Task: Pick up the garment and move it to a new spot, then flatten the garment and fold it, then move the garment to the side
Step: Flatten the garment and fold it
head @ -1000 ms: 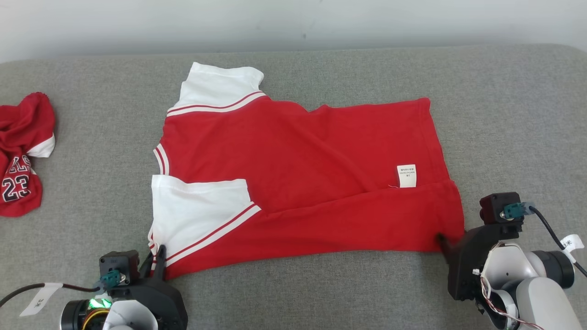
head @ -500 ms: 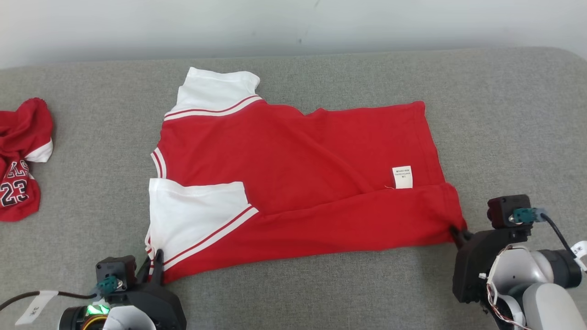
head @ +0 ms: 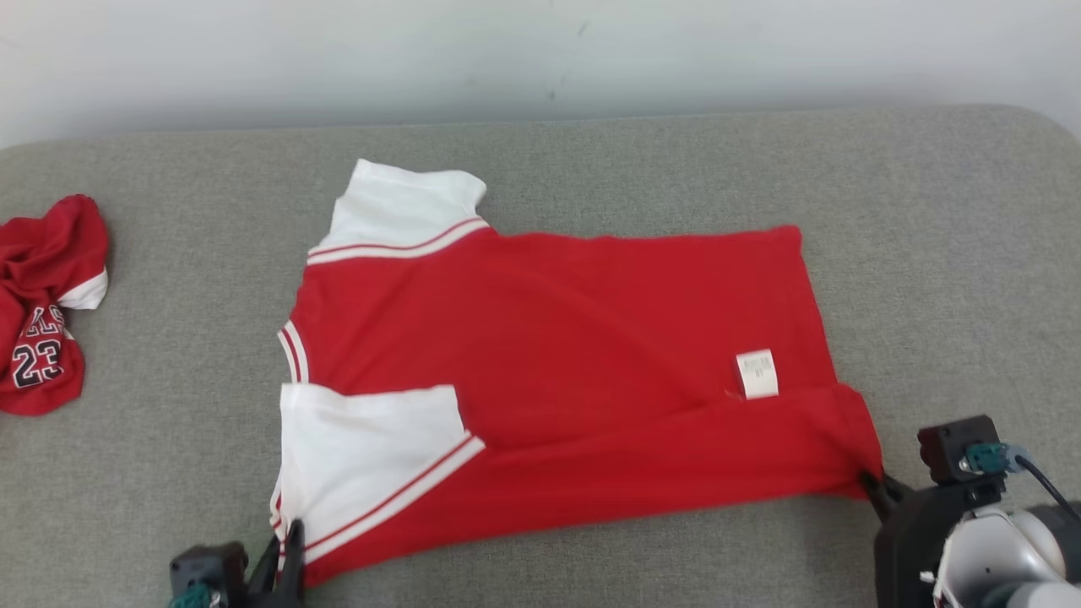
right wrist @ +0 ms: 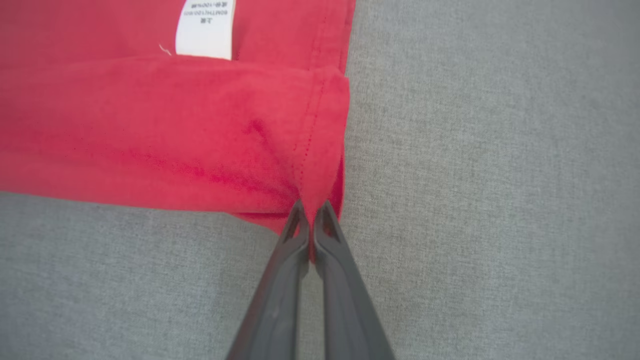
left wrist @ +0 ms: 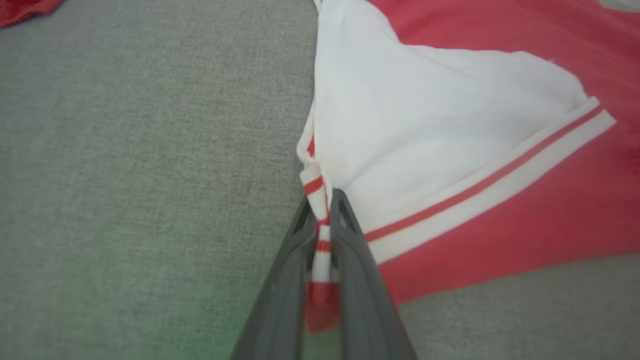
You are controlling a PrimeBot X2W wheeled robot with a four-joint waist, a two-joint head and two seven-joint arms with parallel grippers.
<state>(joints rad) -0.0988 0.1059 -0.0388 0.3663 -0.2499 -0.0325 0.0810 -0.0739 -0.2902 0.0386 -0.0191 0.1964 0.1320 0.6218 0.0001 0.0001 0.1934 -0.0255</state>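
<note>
The right gripper (right wrist: 311, 220) had just closed on the red T-shirt (head: 549, 338) hem corner (right wrist: 322, 192) between its fingertips (right wrist: 295, 240), the left gripper (left wrist: 324, 210) pinching the striped cuff (left wrist: 314, 186): judged ready to fold.

Red, white-sleeved garment (head: 549, 338) (striped trim) lies spread flat, near edge folded over.

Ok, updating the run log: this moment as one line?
left gripper: shut on red-and-white fabric shirt, sleeve corner | right gripper: shut on hem corner | shirt: spread on grey fabric surface
</note>
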